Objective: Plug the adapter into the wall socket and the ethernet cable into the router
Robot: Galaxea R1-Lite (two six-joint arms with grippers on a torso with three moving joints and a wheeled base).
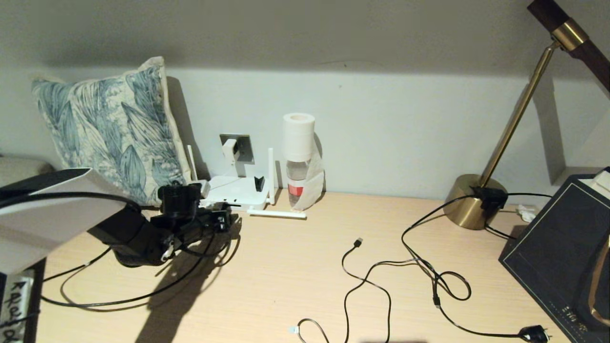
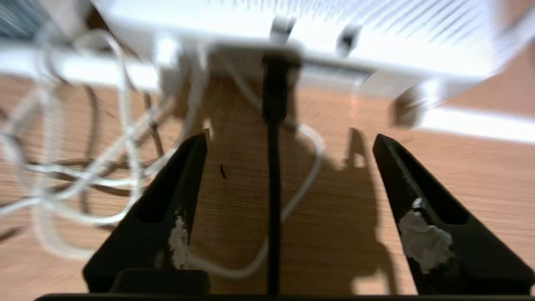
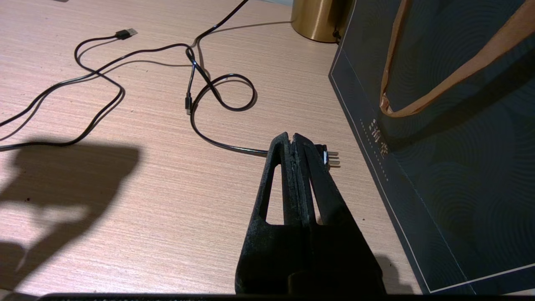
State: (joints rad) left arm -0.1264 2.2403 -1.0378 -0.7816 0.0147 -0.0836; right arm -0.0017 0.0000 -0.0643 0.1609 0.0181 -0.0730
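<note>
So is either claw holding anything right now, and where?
Nothing is held. The left claw is open around the ethernet cable, which enters the router; the right claw is shut, empty.

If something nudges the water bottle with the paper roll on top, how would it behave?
The bottle would probably tip easily: it is tall and narrow, with the paper roll sitting on top. The roll looks loose and may fall off. The router stands close beside it.

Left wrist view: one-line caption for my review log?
Open left gripper facing the router, black ethernet cable running between its fingers to the router's edge.
</note>
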